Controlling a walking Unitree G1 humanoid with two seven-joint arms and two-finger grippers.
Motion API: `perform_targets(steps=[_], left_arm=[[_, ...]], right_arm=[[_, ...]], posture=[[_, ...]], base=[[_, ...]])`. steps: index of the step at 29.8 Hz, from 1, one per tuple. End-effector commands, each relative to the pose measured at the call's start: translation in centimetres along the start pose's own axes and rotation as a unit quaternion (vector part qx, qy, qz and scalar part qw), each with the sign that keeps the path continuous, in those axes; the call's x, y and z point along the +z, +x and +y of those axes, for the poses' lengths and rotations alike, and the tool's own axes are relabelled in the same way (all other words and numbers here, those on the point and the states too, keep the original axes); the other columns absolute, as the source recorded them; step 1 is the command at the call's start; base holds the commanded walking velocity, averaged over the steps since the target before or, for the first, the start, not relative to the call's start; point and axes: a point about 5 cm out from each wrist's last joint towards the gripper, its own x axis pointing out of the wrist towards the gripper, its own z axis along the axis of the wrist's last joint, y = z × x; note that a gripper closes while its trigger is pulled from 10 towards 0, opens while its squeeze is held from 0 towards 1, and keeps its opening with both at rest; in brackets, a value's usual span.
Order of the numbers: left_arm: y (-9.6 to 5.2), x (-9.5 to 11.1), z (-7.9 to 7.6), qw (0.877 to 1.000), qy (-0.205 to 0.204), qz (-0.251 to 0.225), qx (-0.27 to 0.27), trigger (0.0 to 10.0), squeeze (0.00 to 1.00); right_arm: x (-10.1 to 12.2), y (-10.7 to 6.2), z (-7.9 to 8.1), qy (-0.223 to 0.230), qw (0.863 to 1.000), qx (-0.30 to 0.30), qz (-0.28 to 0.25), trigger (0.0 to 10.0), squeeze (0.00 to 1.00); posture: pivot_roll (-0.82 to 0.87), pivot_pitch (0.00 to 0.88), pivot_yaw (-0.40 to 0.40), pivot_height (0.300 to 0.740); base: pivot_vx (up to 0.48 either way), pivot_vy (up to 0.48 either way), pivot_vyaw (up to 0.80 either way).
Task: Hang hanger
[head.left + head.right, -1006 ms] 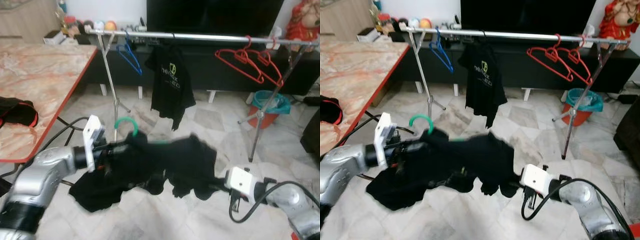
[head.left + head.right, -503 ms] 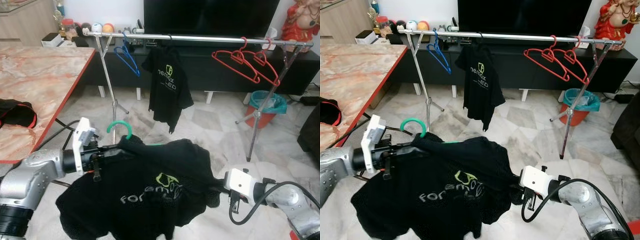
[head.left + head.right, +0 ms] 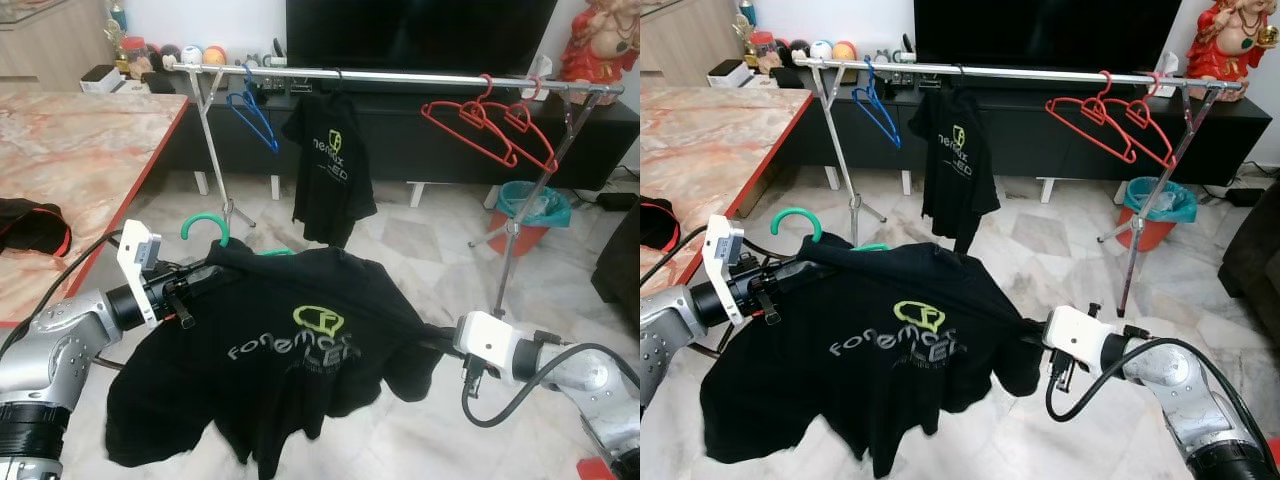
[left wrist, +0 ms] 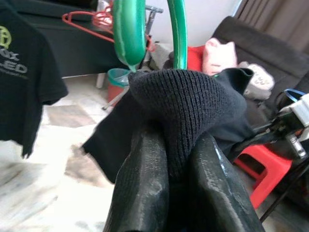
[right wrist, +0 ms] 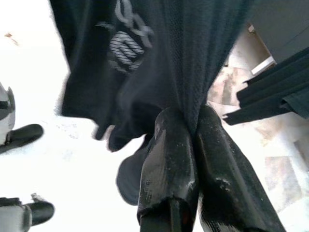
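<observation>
Holding a black T-shirt [image 3: 290,350] spread between both arms, on a green hanger [image 3: 205,228] whose hook stands up near the left gripper [image 3: 205,282]. Left gripper clenched on the shirt's collar at the hook's base; in the left wrist view the fingers [image 4: 145,193] pinch knit fabric just under the hook. Right gripper [image 3: 1032,330] clenched on the far shoulder or sleeve.

Hanger's long axis runs roughly left to right, parallel to the rail [image 3: 420,78]. The rail lies ahead of and above the hook, well apart. Left arm is nearer the hook, so it likely steers it.

Open rail: between the hung black shirt [image 3: 330,165] and the red hangers [image 3: 490,125]. The blue hanger [image 3: 255,115] sits near the rail's left end. Marble table [image 3: 90,160] edge is close on the left.
</observation>
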Motion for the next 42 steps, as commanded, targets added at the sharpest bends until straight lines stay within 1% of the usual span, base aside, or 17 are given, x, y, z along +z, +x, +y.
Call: perform_targets(steps=[1,2,3,6,7,8,10,12,19,22,23,24,25,28,32,38,42], left_arm=[[-0.8,3.7,-0.2,0.995,0.034,-0.092,0.005,10.0,0.0],[-0.8,3.7,-0.2,0.995,0.034,-0.092,0.005,10.0,0.0],[-0.4,3.3,-0.6,0.996,0.033,-0.085,-0.008,10.0,0.0],[0.5,2.3,-1.4,0.997,0.036,-0.051,-0.039,10.0,0.0],[0.6,2.2,-1.5,0.997,0.037,-0.045,-0.043,10.0,0.0],[0.7,1.7,-1.8,0.997,0.05,-0.02,-0.055,10.0,0.0],[0.9,1.4,-2.0,0.996,0.058,-0.004,-0.061,10.0,0.0],[1.3,0.5,-2.3,0.993,0.085,0.036,-0.073,10.0,0.0],[1.8,-0.5,-2.5,0.989,0.105,0.065,-0.08,10.0,0.0],[1.6,-1.1,-2.7,0.985,0.109,0.09,-0.101,10.0,0.0],[1.5,-1.3,-2.9,0.982,0.112,0.103,-0.109,10.0,0.0],[1.4,-1.6,-3.0,0.98,0.116,0.114,-0.117,10.0,0.0],[1.3,-1.8,-3.1,0.977,0.119,0.127,-0.126,10.0,0.0],[1.1,-2.6,-3.5,0.966,0.126,0.163,-0.157,10.0,0.0],[1.2,-2.7,-3.6,0.964,0.127,0.166,-0.166,10.0,0.0],[1.4,-2.2,-3.6,0.964,0.13,0.161,-0.17,10.0,0.0],[1.5,-2.1,-3.6,0.962,0.133,0.16,-0.174,10.0,0.0]], right_arm=[[-2.9,-0.5,1.7,0.044,0.996,0.024,0.067,0.0,0.0],[-2.9,-0.5,1.7,0.044,0.996,0.024,0.067,0.0,0.0],[-2.8,-0.1,1.9,0.044,0.997,0.022,0.064,10.0,0.0],[-2.5,0.6,1.9,0.057,0.997,0.018,0.056,10.0,0.0],[-2.4,0.6,1.9,0.06,0.997,0.019,0.054,10.0,0.61],[-2.3,0.6,1.9,0.059,0.997,0.023,0.048,10.0,1.0],[-2.1,0.6,1.9,0.062,0.997,0.026,0.043,10.0,1.0],[-1.7,0.5,1.6,0.063,0.997,0.028,0.034,10.0,1.0],[-1.3,0.3,1.4,0.053,0.997,0.038,0.031,10.0,1.0],[-1.0,0.0,0.7,0.039,0.998,0.023,0.032,10.0,1.0],[-0.8,-0.3,0.2,0.034,0.999,0.014,0.031,10.0,0.96],[-0.6,-0.5,-0.3,0.031,0.999,0.008,0.028,10.0,0.51],[-0.4,-0.8,-0.7,0.027,0.999,0.005,0.025,10.0,0.0],[0.0,-1.4,-1.5,0.014,1.0,0.008,0.023,10.0,0.0],[0.0,-1.6,-1.5,0.012,1.0,0.016,0.025,10.0,0.0],[0.3,-1.3,-0.5,0.026,0.998,0.059,0.009,10.0,0.0],[0.5,-1.3,0.9,0.058,0.991,0.117,-0.009,10.0,0.0]], posture=[[0.02,0.004,-0.031,0.74],[0.02,0.004,-0.031,0.74],[0.02,0.002,-0.031,0.74],[0.02,0.0,-0.03,0.74],[0.02,0.0,-0.03,0.74],[0.02,0.0,-0.028,0.74],[0.02,0.0,-0.028,0.74],[0.02,0.0,-0.026,0.74],[0.02,0.0,-0.026,0.74],[0.02,0.0,-0.027,0.74],[0.02,0.001,-0.027,0.74],[0.01,0.002,-0.027,0.74],[0.01,0.0,-0.028,0.74],[0.01,0.002,-0.029,0.74],[0.01,0.005,-0.031,0.74],[0.01,0.007,-0.032,0.74],[0.02,0.009,-0.03,0.74]], base=[[0.0,0.0,0.0],[0.0,0.0,0.0],[0.0,0.0,0.0],[0.0,0.0,0.0],[0.0,0.0,0.0],[0.0,0.0,0.0],[0.0,0.0,0.0],[0.0,0.0,0.0],[0.0,0.0,0.0],[0.0,0.0,0.0],[0.0,0.0,0.0],[0.0,0.0,0.0],[0.0,0.0,0.0],[0.0,0.0,0.0],[0.0,0.0,0.0],[0.0,0.0,0.0],[0.0,0.0,0.0]])
